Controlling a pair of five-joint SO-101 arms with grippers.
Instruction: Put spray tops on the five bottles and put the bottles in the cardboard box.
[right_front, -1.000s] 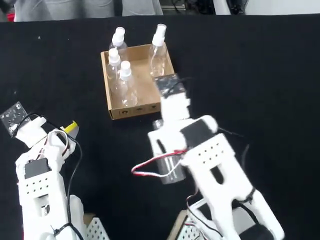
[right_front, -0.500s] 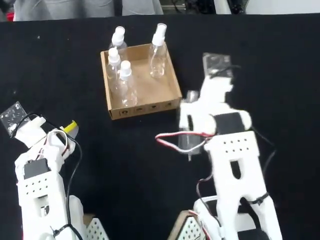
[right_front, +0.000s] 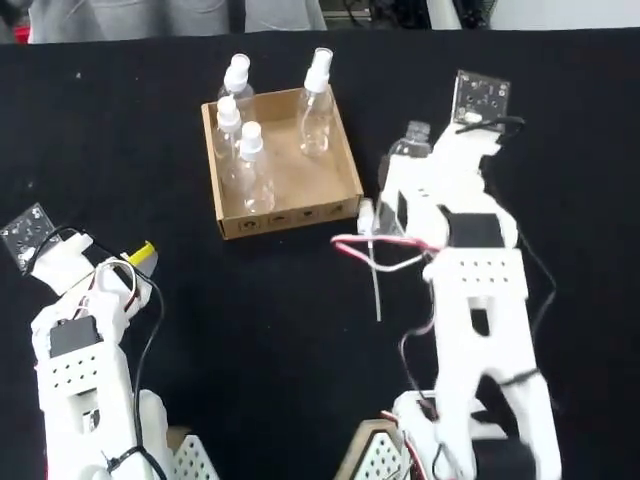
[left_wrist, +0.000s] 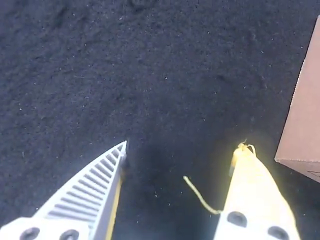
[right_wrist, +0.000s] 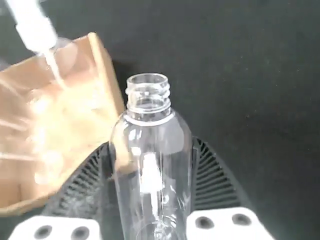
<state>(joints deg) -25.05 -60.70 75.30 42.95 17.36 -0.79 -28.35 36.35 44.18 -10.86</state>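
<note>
Moved: right arm has swung from the box's near side to its right, carrying the uncapped bottle
Right gripper (right_wrist: 152, 150): fingers clamp the bottle (right_wrist: 150, 125), upright between them
Cardboard box (right_front: 290, 218): just beside the right fingers, capped bottles (right_front: 248, 160) standing inside
Left gripper (left_wrist: 183, 146): fingers wide apart over the black table (right_front: 150, 120), box corner beside one finger

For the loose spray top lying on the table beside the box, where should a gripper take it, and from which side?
Grip the spray top by its white head, from straight above, jaws across it. It lies flat, and its thin dip tube, trailing away from the cardboard box, looks too slim to pinch firmly. The left gripper is open and free.
</note>
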